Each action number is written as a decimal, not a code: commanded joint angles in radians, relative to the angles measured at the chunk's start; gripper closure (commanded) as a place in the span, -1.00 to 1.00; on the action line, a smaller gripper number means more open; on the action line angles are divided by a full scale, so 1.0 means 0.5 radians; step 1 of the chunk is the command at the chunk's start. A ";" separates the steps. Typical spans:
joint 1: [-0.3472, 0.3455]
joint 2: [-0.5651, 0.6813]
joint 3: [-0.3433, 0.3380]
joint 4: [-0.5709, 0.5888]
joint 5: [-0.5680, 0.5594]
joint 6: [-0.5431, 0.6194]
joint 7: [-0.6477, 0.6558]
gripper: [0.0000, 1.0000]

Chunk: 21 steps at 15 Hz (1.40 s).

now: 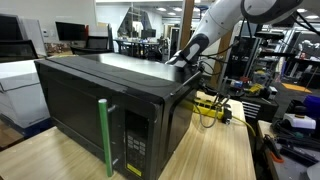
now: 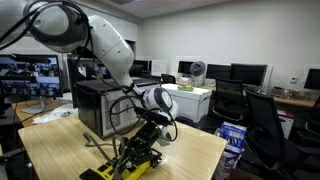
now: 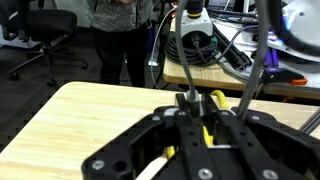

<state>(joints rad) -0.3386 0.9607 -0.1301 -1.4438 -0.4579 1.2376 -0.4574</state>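
Apparently mid-grasp: fingers (image 3: 184, 104) sit clenched at the yellow strip (image 1: 207, 105) by the microwave (image 1: 100, 95), hold unclear; next move needs a gentle release.

I note a light wooden table (image 1: 235, 150): a black microwave (image 1: 100, 95) stands on it, a yellow-and-black device (image 1: 207, 106) with cables lies just beside.

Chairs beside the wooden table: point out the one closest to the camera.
The black office chair at the far right, just past the blue box. It looms largest, while the other chair stands farther back and shows smaller.
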 commanded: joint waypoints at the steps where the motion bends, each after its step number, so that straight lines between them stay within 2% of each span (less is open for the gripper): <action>1: -0.035 -0.051 0.043 -0.059 0.090 0.282 0.126 0.91; 8: -0.016 -0.229 0.026 -0.286 0.114 0.463 0.250 0.91; 15: 0.018 -0.371 -0.009 -0.571 0.046 0.800 0.414 0.91; 21: 0.020 -0.458 -0.033 -0.724 0.052 1.002 0.494 0.91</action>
<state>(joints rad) -0.3271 0.7313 -0.1416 -1.7478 -0.4392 1.5443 -0.2709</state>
